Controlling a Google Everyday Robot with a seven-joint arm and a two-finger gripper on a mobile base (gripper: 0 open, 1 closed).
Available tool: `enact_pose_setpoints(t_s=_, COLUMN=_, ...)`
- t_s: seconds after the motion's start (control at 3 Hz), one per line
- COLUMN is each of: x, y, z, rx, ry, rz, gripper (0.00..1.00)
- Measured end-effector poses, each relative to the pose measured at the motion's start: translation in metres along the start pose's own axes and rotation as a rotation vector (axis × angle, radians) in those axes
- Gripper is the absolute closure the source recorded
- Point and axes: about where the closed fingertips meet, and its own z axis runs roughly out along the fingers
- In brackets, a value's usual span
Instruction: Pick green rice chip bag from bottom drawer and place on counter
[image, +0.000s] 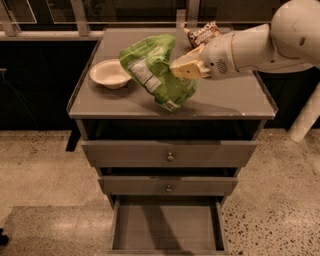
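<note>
The green rice chip bag (155, 70), crinkly with a white label panel, hangs from my gripper (181, 67) above the counter (225, 102). Its lower end is at or just above the counter's front middle. The gripper, cream-coloured, reaches in from the right and is shut on the bag's right side. The bottom drawer (167, 227) stands pulled open below, its grey inside bare.
A pale bowl (110, 73) sits on the counter's left part. A brown-and-cream chip bag (202, 34) lies at the counter's back, behind my arm. Two upper drawers with round knobs (170, 157) are slightly open. Speckled floor surrounds the cabinet.
</note>
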Motion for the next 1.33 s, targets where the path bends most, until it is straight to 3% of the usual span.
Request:
enact_pose_setpoints(t_s=0.33, x=0.0058, y=-0.0211, z=0.0221, rx=0.003, ry=-0.002, rz=0.013, gripper=1.00)
enact_pose_setpoints(t_s=0.67, x=0.0057, y=-0.0216, z=0.0234, rx=0.001, ry=-0.003, rz=0.013, gripper=0.81)
enact_pose_setpoints(t_s=1.33, x=0.0056, y=-0.0215, z=0.0235, rx=0.001, ry=-0.003, rz=0.013, gripper=0.35)
